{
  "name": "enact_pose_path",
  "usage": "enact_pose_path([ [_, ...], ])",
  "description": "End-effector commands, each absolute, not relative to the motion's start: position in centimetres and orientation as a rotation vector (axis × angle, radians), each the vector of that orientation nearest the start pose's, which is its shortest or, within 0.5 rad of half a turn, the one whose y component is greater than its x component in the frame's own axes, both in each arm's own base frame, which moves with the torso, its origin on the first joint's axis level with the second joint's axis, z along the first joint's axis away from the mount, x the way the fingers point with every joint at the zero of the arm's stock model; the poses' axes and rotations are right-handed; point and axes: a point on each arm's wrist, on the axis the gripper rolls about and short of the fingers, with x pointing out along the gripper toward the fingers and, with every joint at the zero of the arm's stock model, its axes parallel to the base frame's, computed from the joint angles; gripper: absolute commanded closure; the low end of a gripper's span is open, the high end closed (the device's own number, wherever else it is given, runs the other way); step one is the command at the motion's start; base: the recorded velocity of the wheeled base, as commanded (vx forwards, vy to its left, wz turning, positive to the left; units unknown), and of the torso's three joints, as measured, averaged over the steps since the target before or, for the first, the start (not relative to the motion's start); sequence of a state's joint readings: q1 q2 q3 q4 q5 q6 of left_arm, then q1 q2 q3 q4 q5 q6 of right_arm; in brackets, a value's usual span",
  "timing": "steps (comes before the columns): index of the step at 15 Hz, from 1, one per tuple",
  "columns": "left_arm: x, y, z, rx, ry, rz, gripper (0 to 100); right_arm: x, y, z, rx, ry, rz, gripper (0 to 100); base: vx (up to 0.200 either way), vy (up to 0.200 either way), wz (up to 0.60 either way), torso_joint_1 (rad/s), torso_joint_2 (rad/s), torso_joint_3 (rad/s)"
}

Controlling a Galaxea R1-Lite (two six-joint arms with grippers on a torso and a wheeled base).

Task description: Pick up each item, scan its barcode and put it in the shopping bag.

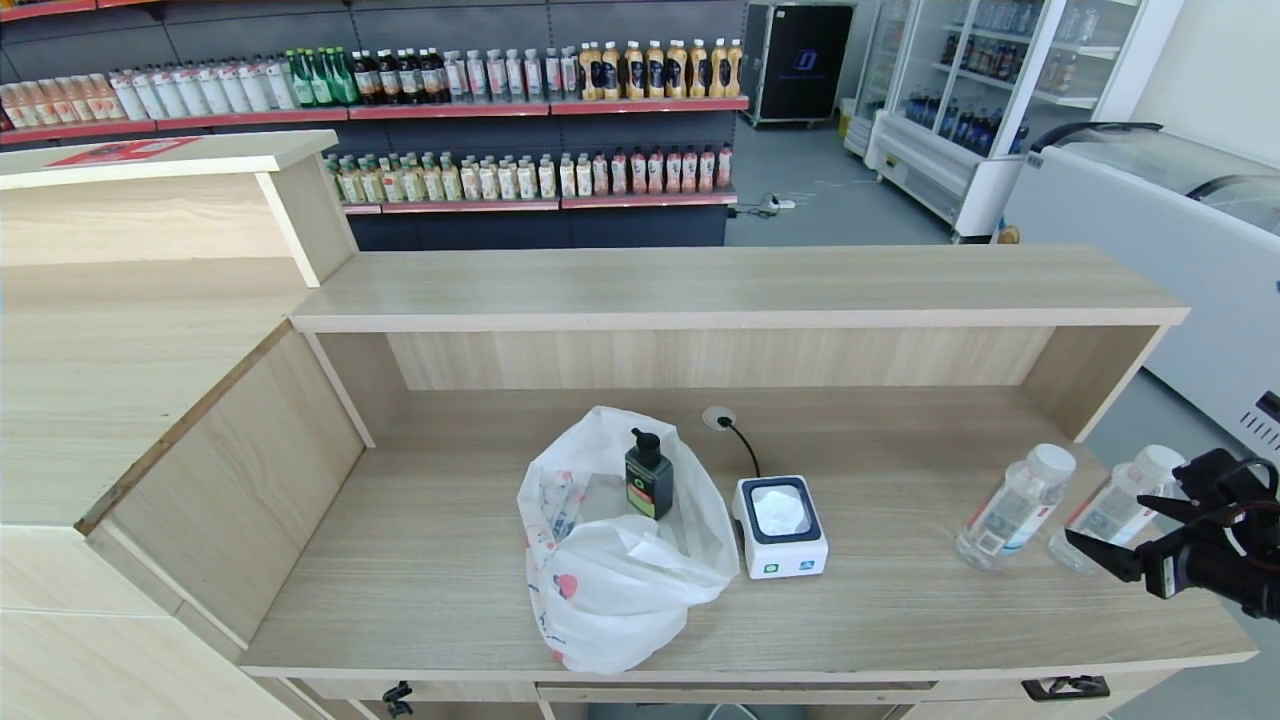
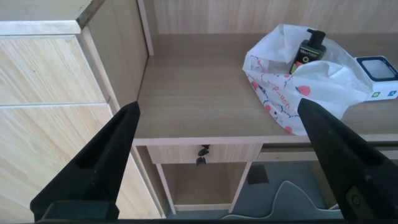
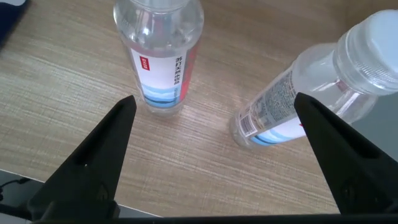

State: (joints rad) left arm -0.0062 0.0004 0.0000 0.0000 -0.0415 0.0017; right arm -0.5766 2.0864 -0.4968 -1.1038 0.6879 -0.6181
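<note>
The right hand (image 3: 214, 99), spread wide and empty, hovers just beside the nearer water bottle (image 1: 1115, 510) at the counter's (image 1: 900, 620) right end, so a skewed approach could knock it into the second water bottle (image 1: 1012, 508), toppling both, well apart from the shopping bag (image 1: 610, 560).

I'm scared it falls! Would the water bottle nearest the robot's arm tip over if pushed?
Likely yes: the bottle is tall and narrow, standing upright. Its smooth clear plastic may be slippery and dent when squeezed. Its cap is on, so spilling seems unlikely.
</note>
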Motion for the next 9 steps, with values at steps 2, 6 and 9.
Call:
enact_pose_path([
  [2,-2.3,-0.1,7.6,0.002,0.001,-0.048,0,27.0,-15.4,3.1,-0.312,0.352,0.238,0,0.000,0.000,0.00,0.000,0.00,0.000],
  [6,-2.3,-0.1,7.6,0.002,0.001,-0.048,0,27.7,-15.0,2.6,-0.307,0.356,0.262,0,0.000,0.000,0.00,0.000,0.00,0.000],
  [9,-2.3,-0.1,7.6,0.002,0.001,-0.048,0,29.2,-14.7,2.6,-0.318,0.333,0.283,0,0.000,0.000,0.00,0.000,0.00,0.000],
])
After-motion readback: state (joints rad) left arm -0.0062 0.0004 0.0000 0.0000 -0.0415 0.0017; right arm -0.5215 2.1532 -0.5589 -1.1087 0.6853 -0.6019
